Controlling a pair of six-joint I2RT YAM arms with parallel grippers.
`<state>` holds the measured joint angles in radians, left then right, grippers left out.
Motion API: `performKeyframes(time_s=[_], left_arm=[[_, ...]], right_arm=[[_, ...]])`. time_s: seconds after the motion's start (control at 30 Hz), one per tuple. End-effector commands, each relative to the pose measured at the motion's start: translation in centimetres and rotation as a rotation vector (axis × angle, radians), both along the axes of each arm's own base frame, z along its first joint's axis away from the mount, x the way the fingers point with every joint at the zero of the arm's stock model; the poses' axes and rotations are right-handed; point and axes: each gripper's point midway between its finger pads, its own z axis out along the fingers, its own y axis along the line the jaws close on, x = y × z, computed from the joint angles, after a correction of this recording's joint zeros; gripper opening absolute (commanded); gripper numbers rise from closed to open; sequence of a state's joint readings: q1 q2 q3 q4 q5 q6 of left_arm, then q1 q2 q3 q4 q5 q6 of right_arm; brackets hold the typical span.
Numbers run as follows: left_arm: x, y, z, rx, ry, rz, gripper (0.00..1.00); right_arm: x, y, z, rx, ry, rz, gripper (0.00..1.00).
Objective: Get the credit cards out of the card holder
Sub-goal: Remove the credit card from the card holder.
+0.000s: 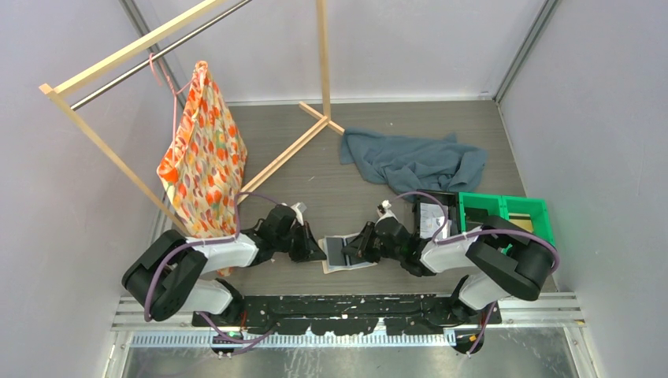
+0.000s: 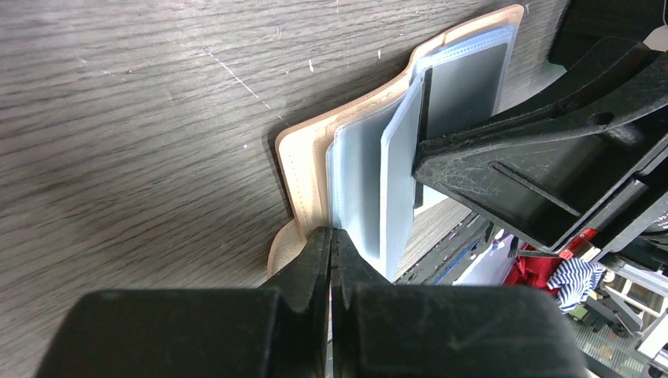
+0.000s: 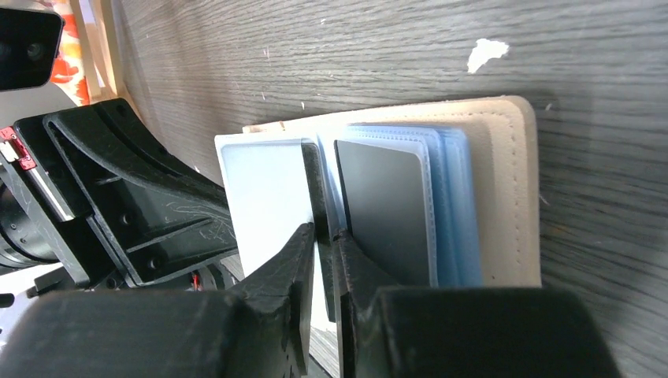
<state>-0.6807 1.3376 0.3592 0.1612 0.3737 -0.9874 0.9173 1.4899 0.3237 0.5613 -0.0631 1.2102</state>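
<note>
The left fingers (image 2: 307,264) are closed tight, tips against the near edge of the one card holder (image 3: 512,197), which lies open on the worktop (image 2: 118,118) between the two arms. The right fingers (image 3: 287,260) are nearly closed on the edge of a plastic pocket of the card (image 3: 317,181) holder. A credit card (image 3: 386,213) lies flat in its pocket. The left arm (image 1: 228,252) and right arm (image 1: 449,252) reach in low, wrists facing.

Open card holder (image 2: 303,173), left pincer (image 2: 331,240) pinching its edge, right pincer (image 2: 419,167) gripping pocket
</note>
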Motion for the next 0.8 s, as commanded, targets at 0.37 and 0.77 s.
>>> performKeyframes(time_s=[0.37,0.77], left_arm=[[0.9,1.4,-1.4,0.123,-0.047,0.006,0.01],[1.3,3.0,0.4,0.21,-0.098,0.01,0.03]], right_arm=[[-0.5,-0.6,0.5,0.008,-0.013,-0.004,0.01],[-0.4,-1.7,0.5,-0.01,-0.027,-0.033,0.01]])
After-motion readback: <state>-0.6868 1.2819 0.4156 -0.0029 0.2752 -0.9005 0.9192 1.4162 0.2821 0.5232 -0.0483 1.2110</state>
